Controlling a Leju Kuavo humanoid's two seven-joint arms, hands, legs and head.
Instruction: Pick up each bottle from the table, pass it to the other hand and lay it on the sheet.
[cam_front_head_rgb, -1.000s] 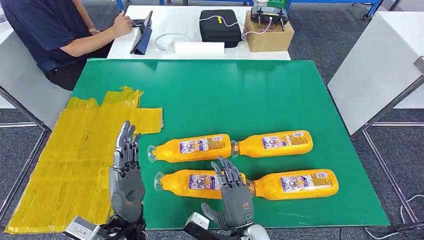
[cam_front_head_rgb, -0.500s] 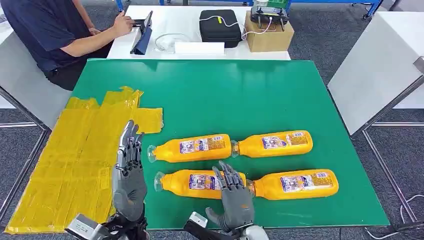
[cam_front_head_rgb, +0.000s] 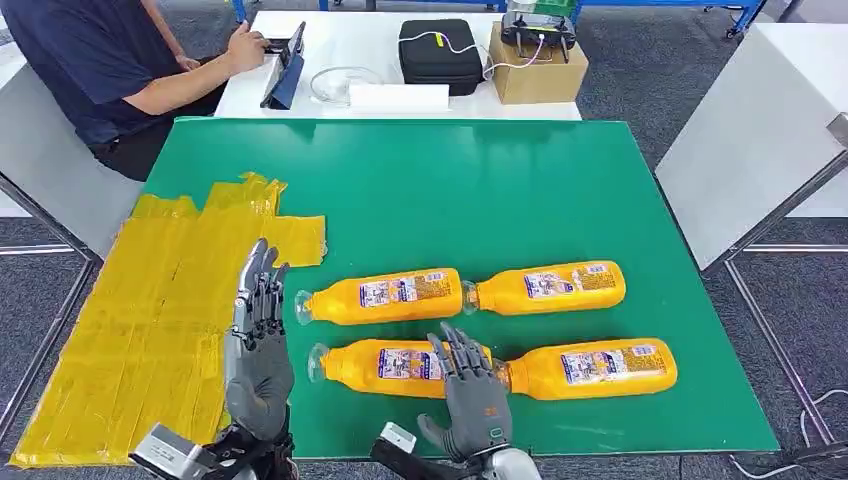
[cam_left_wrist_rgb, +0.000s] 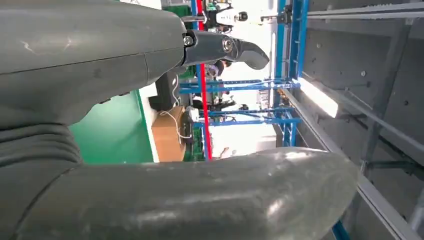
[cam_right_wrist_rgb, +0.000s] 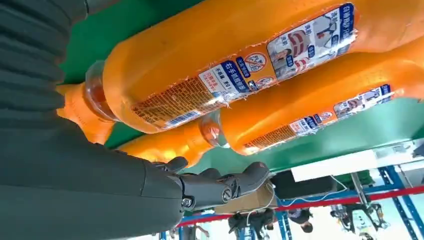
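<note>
Several orange bottles lie on their sides in two rows on the green table (cam_front_head_rgb: 480, 190). The near-left bottle (cam_front_head_rgb: 385, 366) and near-right bottle (cam_front_head_rgb: 592, 368) are closest to me; the far-left bottle (cam_front_head_rgb: 385, 296) and far-right bottle (cam_front_head_rgb: 548, 287) lie behind them. My right hand (cam_front_head_rgb: 470, 392) is open at the table's front edge, its fingertips over the near-left bottle's base, holding nothing. The right wrist view shows bottles (cam_right_wrist_rgb: 225, 65) close beyond the fingers (cam_right_wrist_rgb: 225, 184). My left hand (cam_front_head_rgb: 258, 345) is open, fingers pointing away, between the yellow sheet (cam_front_head_rgb: 140, 310) and the bottle caps.
A person (cam_front_head_rgb: 90, 60) sits at the far left by a white table (cam_front_head_rgb: 330, 50) holding a black case (cam_front_head_rgb: 440, 55) and a cardboard box (cam_front_head_rgb: 535, 65). Another white table (cam_front_head_rgb: 760, 130) stands at the right. The green table's far half is bare except for the yellow sheet at the left.
My left hand has shifted slightly right toward the bottle caps. My right hand has edged a little to the right and nearer. The bottles have not moved.
</note>
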